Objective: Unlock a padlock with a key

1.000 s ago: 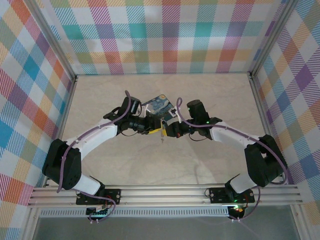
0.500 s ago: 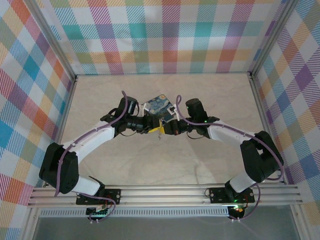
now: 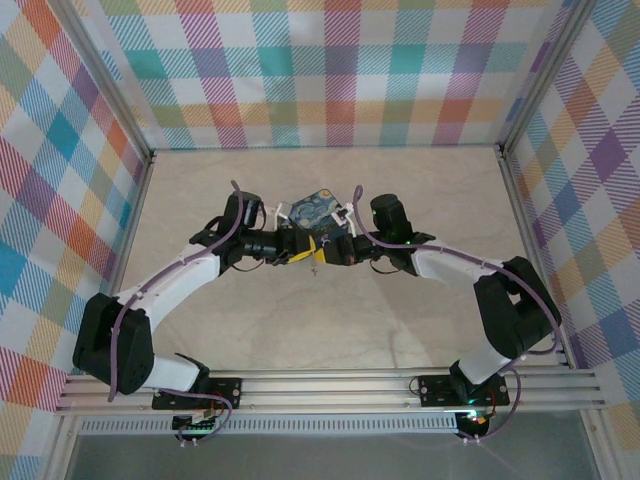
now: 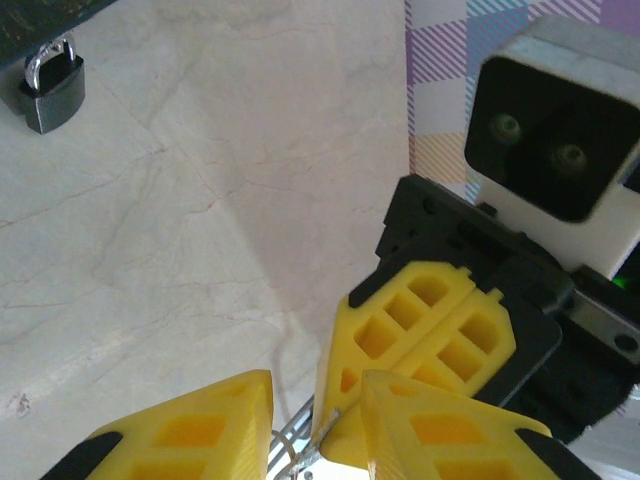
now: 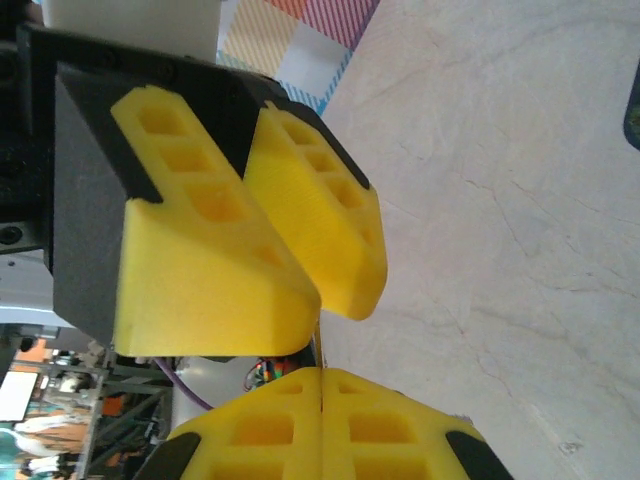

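Since a second ago: drift of both arms up and left toward the tin (image 3: pixel 320 207), meeting point now just short of its near edge. Left gripper (image 4: pixel 318 428) tip to tip with right gripper (image 5: pixel 321 388), above the surface (image 3: pixel 300 330), closer in than half a second back.

Key (image 4: pixel 298 442): still dangling clear below the tips as before. Now hanging below the two grippers, seen from the left wrist as a scrap of silvery wire and metal.

Right jaws: pressed flat together, a thin metal sliver in the seam, probably the key, though too fine to swear to. Left jaws: narrow gap, with the key metal and the right gripper's tips seen through it. Contact of left pads with key not discernible.

Padlock (image 4: pixel 50 88): on the surface right at the tin's edge, shackle seated, well apart from both grippers, untouched.

Reading: mid-air handover or regrip of the key, not yet an approach to the lock. Nearer the tin, so a shorter reach to come. Unlocking itself not begun.

Next needs: one firm hold on the key's head with the blade sticking out, other jaws free to steady the padlock.

Risk: tiny key slipping or twisting during the swap.
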